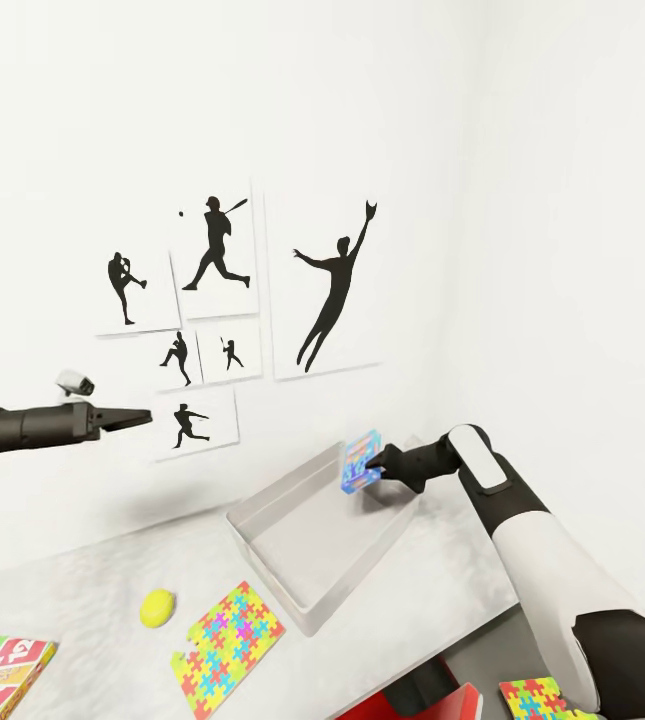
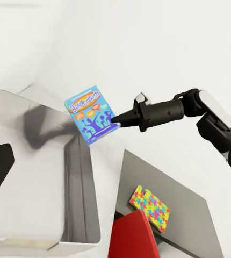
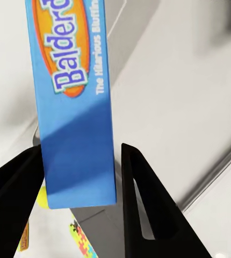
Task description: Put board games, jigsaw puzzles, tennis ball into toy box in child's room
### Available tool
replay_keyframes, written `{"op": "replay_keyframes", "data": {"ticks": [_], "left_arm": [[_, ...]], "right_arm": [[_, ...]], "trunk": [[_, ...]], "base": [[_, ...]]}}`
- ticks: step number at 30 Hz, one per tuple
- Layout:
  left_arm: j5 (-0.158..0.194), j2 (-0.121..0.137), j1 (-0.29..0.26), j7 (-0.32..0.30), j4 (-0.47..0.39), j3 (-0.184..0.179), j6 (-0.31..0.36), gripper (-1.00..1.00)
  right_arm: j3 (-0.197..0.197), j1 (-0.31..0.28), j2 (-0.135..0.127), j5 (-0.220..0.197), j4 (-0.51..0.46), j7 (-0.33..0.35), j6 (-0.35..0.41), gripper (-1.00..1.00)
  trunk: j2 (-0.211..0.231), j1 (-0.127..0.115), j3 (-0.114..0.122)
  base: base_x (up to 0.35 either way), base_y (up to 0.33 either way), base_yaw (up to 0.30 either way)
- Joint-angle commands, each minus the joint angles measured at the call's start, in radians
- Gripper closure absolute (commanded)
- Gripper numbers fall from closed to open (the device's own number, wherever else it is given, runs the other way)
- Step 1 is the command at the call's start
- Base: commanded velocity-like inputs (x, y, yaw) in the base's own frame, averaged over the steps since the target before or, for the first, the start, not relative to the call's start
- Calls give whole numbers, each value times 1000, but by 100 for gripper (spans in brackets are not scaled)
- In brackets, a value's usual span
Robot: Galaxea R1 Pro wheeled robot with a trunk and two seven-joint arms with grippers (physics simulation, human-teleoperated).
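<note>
My right gripper (image 1: 370, 470) is shut on a blue board game (image 1: 361, 461), holding it on edge in the air over the far right corner of the light grey toy box (image 1: 312, 545). The left wrist view shows the same board game (image 2: 91, 114) pinched at its edge by the right gripper (image 2: 115, 120) above the toy box (image 2: 40, 183). On the white table (image 1: 82, 590) lie the tennis ball (image 1: 157, 606), a jigsaw puzzle (image 1: 227, 648) and another board game (image 1: 2, 675). My left gripper (image 1: 140, 417) hangs open in the air, far left of the box.
A second jigsaw puzzle (image 1: 534, 697) lies on the lower dark grey side desk (image 2: 169, 177). A red object (image 2: 131, 236) stands beside that desk. The wall behind carries baseball silhouette posters (image 1: 327, 285). The toy box sits close to the wall corner.
</note>
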Motion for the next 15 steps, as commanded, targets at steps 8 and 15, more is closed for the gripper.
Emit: {"op": "replay_keyframes", "data": {"ticks": [8,15], "left_arm": [[-3,-6,-16,-4,8,-10,10,-100],[-5,-7,-17,-4,9,-12,10,-100]], "right_arm": [[7,0,0,-11,52,-9,0,100],[9,1,-2,-12,53,-9,0,100]], "trunk": [[-2,1,-2],[-2,1,-2]], "base": [[0,0,0],[0,0,0]]}}
